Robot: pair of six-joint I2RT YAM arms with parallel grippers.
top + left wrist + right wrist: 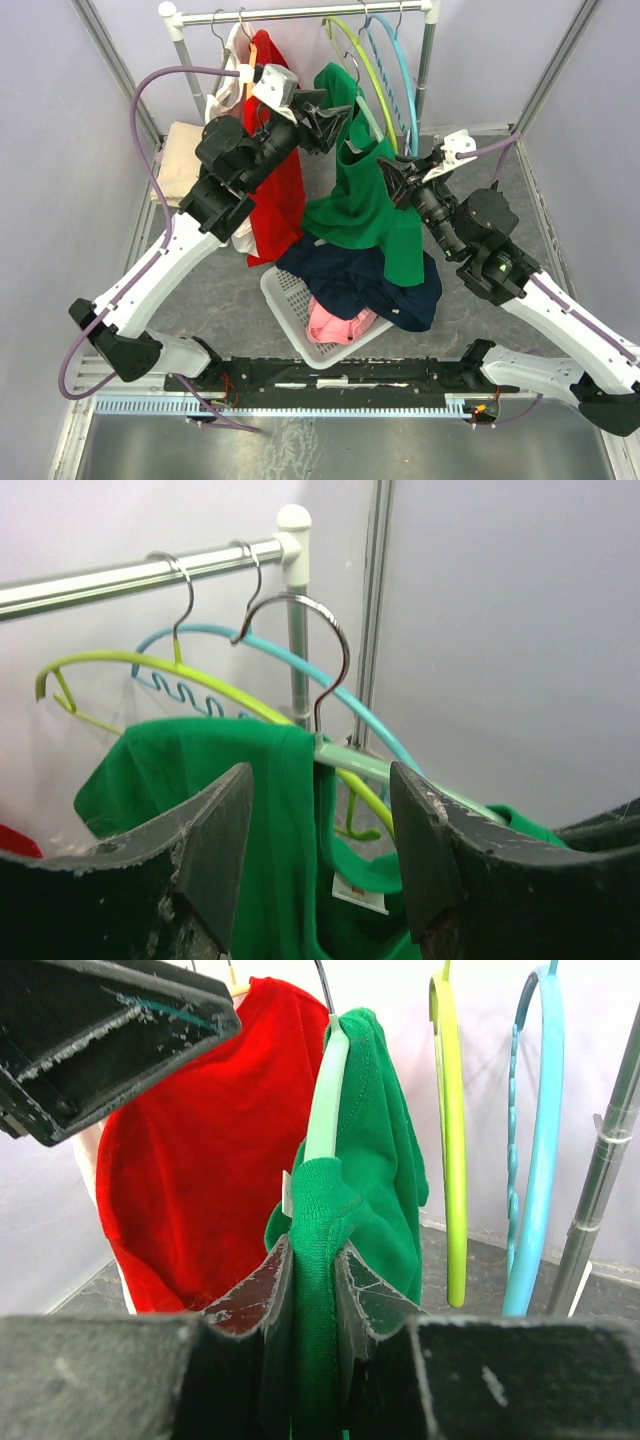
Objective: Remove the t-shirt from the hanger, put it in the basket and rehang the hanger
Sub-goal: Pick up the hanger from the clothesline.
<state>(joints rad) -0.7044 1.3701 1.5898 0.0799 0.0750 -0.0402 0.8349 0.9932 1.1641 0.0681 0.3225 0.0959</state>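
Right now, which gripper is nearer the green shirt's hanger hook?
Left. The left gripper is open right by the hook; the right gripper is lower down, clamped on the green t-shirt.

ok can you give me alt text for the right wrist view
The right hand pinches a fold of the green t-shirt, which is draped over a pale green hanger. A red shirt hangs behind on the left; an empty lime hanger and blue hanger hang to the right.
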